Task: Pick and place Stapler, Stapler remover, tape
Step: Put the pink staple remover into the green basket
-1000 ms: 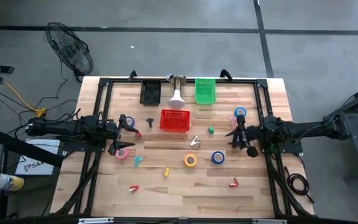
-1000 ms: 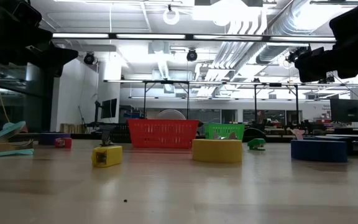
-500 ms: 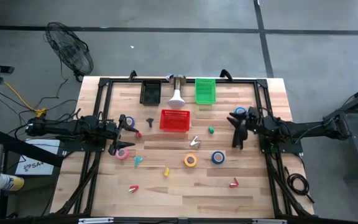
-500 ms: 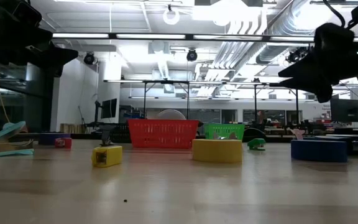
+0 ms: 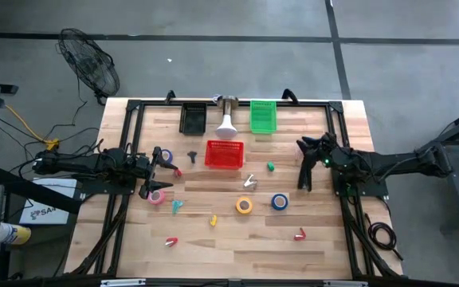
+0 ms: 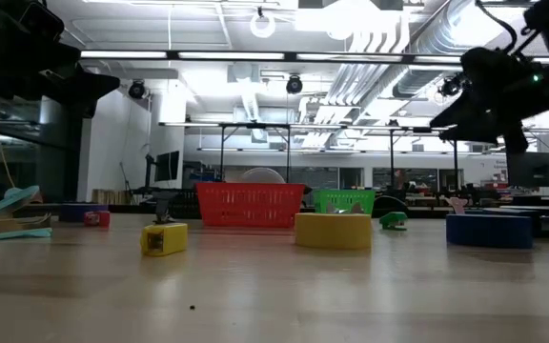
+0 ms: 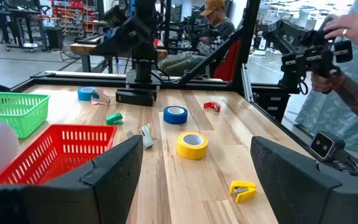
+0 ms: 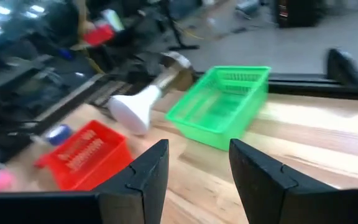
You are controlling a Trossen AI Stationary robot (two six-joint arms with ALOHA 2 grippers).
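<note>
The right hand (image 8: 194, 177) shows its two dark fingers (image 8: 138, 177) parted, with nothing between them. Beyond them on the wooden table (image 8: 316, 137) stands a green basket (image 8: 219, 112), empty. Just beside the green basket lies a white cone-shaped thing (image 8: 135, 109) on a metal stem. A red basket (image 8: 82, 152) sits near the fingers, past the white cone from the green basket.

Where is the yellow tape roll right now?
In the high view the yellow tape roll lies flat near the table's middle, just left of the blue tape roll and on the near side of the red basket.
</note>
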